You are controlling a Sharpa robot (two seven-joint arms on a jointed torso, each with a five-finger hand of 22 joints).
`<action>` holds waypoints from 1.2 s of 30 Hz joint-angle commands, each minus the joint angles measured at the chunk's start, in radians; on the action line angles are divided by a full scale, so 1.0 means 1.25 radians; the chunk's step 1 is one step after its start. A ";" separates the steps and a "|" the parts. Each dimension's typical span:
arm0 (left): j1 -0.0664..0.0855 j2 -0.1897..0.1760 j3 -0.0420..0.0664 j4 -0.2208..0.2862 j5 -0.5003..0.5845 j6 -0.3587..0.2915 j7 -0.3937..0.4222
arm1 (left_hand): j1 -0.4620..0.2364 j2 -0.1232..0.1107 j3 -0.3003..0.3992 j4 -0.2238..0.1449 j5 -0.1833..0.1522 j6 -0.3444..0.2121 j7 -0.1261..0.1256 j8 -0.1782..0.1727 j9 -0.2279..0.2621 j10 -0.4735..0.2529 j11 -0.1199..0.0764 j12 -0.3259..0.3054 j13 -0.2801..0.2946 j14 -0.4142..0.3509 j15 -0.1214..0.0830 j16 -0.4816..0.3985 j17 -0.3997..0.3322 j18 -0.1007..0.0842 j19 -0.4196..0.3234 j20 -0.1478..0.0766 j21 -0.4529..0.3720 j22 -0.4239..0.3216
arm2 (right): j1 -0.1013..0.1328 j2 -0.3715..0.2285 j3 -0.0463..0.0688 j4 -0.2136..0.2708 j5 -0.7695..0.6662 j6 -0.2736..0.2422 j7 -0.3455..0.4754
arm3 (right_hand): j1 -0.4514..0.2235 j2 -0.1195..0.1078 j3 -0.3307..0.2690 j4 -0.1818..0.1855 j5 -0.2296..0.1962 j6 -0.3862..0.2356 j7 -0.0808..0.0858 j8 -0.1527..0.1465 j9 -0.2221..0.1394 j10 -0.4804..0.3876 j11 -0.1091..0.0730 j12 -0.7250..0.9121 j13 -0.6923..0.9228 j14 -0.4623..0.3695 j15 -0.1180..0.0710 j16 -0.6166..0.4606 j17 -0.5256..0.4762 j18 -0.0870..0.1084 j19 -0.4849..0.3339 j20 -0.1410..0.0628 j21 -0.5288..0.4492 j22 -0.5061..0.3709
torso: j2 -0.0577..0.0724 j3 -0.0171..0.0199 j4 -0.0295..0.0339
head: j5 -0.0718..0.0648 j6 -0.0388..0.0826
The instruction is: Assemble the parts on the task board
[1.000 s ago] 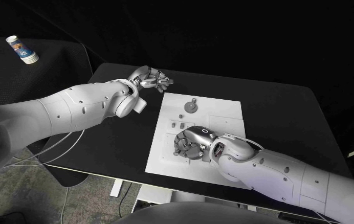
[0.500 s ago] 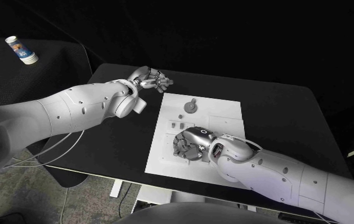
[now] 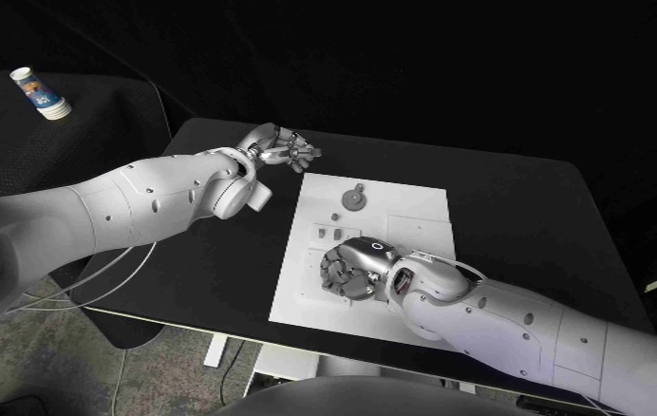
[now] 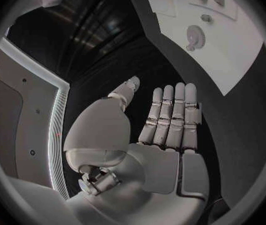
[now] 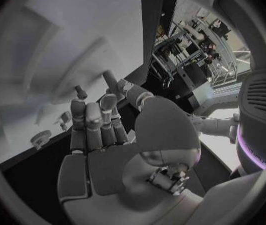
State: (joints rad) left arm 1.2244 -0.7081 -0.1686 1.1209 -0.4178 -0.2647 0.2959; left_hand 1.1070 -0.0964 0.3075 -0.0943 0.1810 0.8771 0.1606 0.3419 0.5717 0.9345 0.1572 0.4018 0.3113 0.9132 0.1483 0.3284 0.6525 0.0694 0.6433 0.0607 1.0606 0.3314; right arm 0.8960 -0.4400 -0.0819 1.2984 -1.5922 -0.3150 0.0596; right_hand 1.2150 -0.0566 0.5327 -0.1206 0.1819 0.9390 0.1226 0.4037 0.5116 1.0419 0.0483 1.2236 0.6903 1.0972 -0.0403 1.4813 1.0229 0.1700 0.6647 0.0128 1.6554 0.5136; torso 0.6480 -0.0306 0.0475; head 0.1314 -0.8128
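**Task board and parts: condition as found**

The task board, a white rectangular plate, lies flat on the black surface, its long side running away from the robot. A round grey part with a short stem sits near the far end. Several small grey parts stand grouped nearer the board's middle; their exact shapes cannot be told. The near portion of the board is partly covered.

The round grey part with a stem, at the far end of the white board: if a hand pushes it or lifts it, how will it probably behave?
The round part looks rigid, so it likely keeps its shape. It seems small against the left hand, so probably light and easily knocked. Lying on the smooth task board, it may slide when pushed.
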 commanded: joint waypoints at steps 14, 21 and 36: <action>0.001 0.003 0.001 -0.001 0.004 0.010 0.003 | 0.000 0.007 -0.003 0.004 0.003 0.006 -0.002 0.002 0.001 0.006 0.000 -0.006 0.001 0.007 0.001 -0.004 -0.002 0.009 -0.007 0.000 -0.003 0.000 | -0.011 -0.008 -0.004 0.007 0.008 -0.005 -0.003 | 0.005 0.007 0.003 -0.003 0.005 0.069 0.014 0.011 0.018 0.004 0.001 -0.001 -0.001 0.000 -0.007 0.002 -0.001 0.005 0.006 0.001 0.085 0.000 | 0.000 0.0007 0.0000 | -0.002 0.002; 0.001 0.002 0.001 -0.001 0.004 0.011 0.002 | 0.000 0.007 -0.003 0.004 0.003 0.006 -0.002 0.002 0.001 0.006 0.000 -0.006 0.001 0.008 0.001 -0.004 -0.002 0.009 -0.007 0.000 -0.003 0.000 | -0.013 -0.016 -0.004 0.011 0.025 -0.020 0.007 | 0.006 0.008 0.003 -0.003 0.005 0.069 0.014 0.011 0.018 0.004 0.001 -0.001 -0.001 0.000 -0.007 0.002 -0.001 0.005 0.006 0.001 0.085 0.000 | 0.000 0.0001 -0.0001 | -0.002 0.001; 0.001 0.001 0.001 -0.003 0.004 0.011 0.001 | -0.001 0.007 -0.003 0.004 0.003 0.006 -0.002 0.002 0.001 0.006 0.000 -0.006 0.001 0.007 0.001 -0.005 -0.002 0.009 -0.007 0.000 -0.004 0.000 | -0.017 -0.017 -0.003 0.002 0.060 -0.073 0.033 | 0.006 0.007 0.004 -0.004 0.005 0.069 0.014 0.011 0.018 0.004 0.001 -0.002 -0.001 0.000 -0.007 0.002 -0.001 0.005 0.006 0.000 0.085 0.000 | 0.000 0.0005 0.0000 | -0.005 0.003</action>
State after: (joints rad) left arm 1.2243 -0.7079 -0.1686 1.1162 -0.4178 -0.2630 0.2914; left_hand 1.1070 -0.0964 0.3051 -0.0919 0.1810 0.8771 0.1606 0.3419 0.5716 0.9345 0.1572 0.3980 0.3112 0.9166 0.1518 0.3284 0.6518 0.0687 0.6433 0.0607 1.0607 0.3314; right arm 0.8770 -0.4605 -0.0853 1.3046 -1.5362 -0.3836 0.0866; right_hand 1.2203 -0.0515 0.5326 -0.1260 0.1858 0.9390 0.1226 0.4037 0.5114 1.0419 0.0483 1.2236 0.6896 1.0966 -0.0439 1.4813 1.0231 0.1701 0.6647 0.0128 1.6554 0.5136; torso 0.6481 -0.0300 0.0474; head 0.1259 -0.8101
